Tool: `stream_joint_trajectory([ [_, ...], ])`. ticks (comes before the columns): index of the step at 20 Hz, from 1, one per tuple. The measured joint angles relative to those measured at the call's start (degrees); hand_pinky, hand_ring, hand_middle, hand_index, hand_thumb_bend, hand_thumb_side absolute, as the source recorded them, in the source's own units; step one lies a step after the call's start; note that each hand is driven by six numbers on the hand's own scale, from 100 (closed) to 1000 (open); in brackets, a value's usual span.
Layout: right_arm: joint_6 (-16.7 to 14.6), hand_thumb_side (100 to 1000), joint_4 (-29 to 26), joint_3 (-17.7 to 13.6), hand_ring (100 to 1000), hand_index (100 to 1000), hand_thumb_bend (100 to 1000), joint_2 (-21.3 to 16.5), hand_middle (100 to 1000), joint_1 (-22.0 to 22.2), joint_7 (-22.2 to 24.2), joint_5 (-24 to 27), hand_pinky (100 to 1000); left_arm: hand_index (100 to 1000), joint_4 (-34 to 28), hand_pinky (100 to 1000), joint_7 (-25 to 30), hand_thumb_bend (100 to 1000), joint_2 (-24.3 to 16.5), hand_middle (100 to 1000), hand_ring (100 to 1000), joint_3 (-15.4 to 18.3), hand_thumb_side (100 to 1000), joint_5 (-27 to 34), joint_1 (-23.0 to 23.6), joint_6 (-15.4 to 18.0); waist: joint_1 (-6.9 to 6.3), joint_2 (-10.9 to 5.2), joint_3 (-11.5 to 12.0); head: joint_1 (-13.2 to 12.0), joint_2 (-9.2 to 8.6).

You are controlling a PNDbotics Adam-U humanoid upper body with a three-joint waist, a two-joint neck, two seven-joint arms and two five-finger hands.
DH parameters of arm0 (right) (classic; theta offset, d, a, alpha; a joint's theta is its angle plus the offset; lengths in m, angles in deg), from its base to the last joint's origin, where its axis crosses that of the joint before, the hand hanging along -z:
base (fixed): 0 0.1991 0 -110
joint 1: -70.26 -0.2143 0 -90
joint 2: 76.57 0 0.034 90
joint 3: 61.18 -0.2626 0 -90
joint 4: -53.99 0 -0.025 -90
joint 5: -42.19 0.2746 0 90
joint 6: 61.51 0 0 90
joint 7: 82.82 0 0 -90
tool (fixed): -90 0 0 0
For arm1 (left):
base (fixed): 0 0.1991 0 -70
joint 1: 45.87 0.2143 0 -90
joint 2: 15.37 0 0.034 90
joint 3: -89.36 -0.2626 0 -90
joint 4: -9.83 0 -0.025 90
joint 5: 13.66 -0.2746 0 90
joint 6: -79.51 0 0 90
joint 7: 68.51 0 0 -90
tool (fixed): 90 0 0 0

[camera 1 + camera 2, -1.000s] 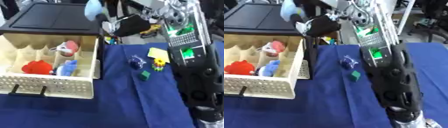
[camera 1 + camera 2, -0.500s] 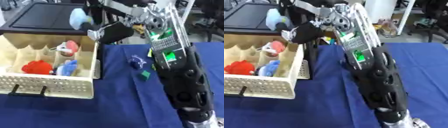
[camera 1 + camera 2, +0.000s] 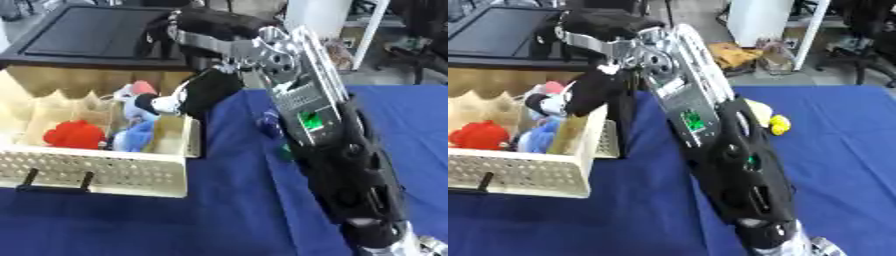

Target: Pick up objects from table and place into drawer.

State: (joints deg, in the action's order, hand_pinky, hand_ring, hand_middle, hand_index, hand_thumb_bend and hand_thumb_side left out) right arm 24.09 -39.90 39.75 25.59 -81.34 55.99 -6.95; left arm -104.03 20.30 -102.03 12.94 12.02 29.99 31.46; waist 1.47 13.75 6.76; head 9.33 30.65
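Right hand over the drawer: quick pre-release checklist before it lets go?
1. Right hand above the open drawer: ok, it sits over the right-side compartments.
2. Light blue object at the hand: ok that it is there; whether fingers are curled on it: cannot tell.
3. Landing spot: not ok for an empty slot, a blue toy already lies under it.
4. Red toy clear of the drop: ok, it sits one compartment to the left.
5. Items left on the blue table: not ok, a yellow piece and a dark blue piece remain.
6. Left hand: cannot tell, not in view.
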Motion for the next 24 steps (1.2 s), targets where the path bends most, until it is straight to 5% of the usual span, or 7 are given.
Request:
stream_joint_trajectory([
  [12, 1.22, 526, -2.51, -0.81, 739, 819, 372, -0.54, 777, -0.22, -1.84, 2.80, 525, 914, 0.00, 793, 0.09, 284, 0.00, 817, 852, 0.00, 1000, 0.04, 0.03, -0.08, -0.14, 0.00, -0.36, -0.04, 0.00],
  [16, 3.51, 640, -6.84, -3.49, 762, 815, 264, -2.15, 776, -0.18, -4.65, 5.66, 575, 914, 0.00, 793, 0.01, 285, 0.00, 817, 852, 0.02, 1000, 0.04, 0.16, -0.01, -0.47, 0.00, -0.95, -0.44, 0.00],
  [20, 6.62, 939, -12.30, -8.15, 831, 846, 102, -5.27, 793, 0.83, -7.99, 6.90, 694, 914, 0.00, 793, -0.18, 286, 0.01, 816, 852, 0.08, 1000, -0.08, 0.54, 0.19, -0.99, 0.00, -1.64, -1.07, 0.00],
  [24, 7.17, 1000, -17.51, -12.53, 867, 856, 100, -8.80, 819, 3.43, -11.35, 8.76, 775, 914, 0.00, 792, -0.43, 286, 0.02, 815, 851, 0.30, 1000, -0.23, 0.69, 0.51, -1.41, 0.00, -2.36, -1.62, -0.01],
])
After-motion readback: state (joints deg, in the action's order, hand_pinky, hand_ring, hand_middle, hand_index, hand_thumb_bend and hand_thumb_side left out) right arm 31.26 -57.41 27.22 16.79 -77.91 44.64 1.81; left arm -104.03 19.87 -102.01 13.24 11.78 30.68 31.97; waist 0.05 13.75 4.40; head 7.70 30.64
